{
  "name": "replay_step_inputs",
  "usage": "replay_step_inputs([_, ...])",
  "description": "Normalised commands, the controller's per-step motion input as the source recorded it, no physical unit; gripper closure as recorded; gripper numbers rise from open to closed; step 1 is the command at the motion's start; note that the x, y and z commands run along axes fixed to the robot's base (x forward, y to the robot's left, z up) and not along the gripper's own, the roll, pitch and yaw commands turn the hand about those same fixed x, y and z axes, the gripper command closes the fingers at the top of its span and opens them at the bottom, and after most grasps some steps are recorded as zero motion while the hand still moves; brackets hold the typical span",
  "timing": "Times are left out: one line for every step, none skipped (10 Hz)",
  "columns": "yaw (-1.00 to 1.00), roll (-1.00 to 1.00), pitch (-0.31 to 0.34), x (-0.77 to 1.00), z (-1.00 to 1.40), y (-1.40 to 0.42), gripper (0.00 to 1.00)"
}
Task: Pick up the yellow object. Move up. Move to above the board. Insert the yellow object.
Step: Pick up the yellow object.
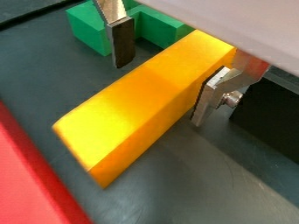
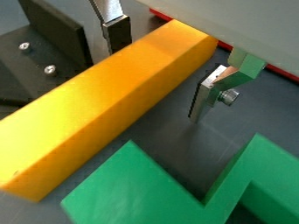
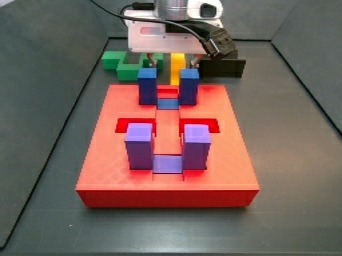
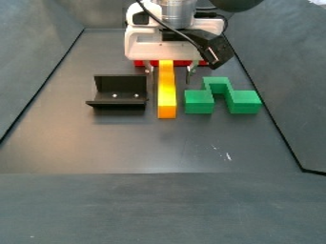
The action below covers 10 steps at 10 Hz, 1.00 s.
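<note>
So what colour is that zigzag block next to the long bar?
Green zigzag block, clearest in a side view, beside the gripper.

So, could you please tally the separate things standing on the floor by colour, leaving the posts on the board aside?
Yellow: 1, the yellow object, with the gripper open astride it
Green: 1, the zigzag block
Black: 1, the fixture
Red: 1, the board
Total: 4
</note>
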Motion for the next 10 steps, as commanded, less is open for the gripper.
replay_step_inputs([-0.08, -0.02, 0.0, -0.09, 0.0, 0.18, 0.0])
replay_step_inputs([-0.09, -0.01, 0.0, -0.14, 0.0, 0.17, 0.0])
replay_step_inputs([-0.08, 0.0, 0.0, -0.13, 0.0, 0.16, 0.0])
replay_step_inputs([-0.08, 0.0, 0.0, -0.09, 0.0, 0.11, 0.0])
replay_step_inputs([0.0, 0.0, 0.0, 0.0, 0.0, 0.04, 0.0])
replay_step_inputs([0.0, 0.0, 0.0, 0.0, 0.0, 0.0, 0.0])
replay_step_inputs([0.0, 0.0, 0.0, 0.0, 0.0, 0.0, 1.0])
replay_step_inputs([0.0, 0.0, 0.0, 0.0, 0.0, 0.0, 1.0])
replay_step_inputs([0.0, 0.0, 0.0, 0.0, 0.0, 0.0, 1.0])
replay_step_inputs([0.0, 0.0, 0.0, 0.0, 0.0, 0.0, 1.0])
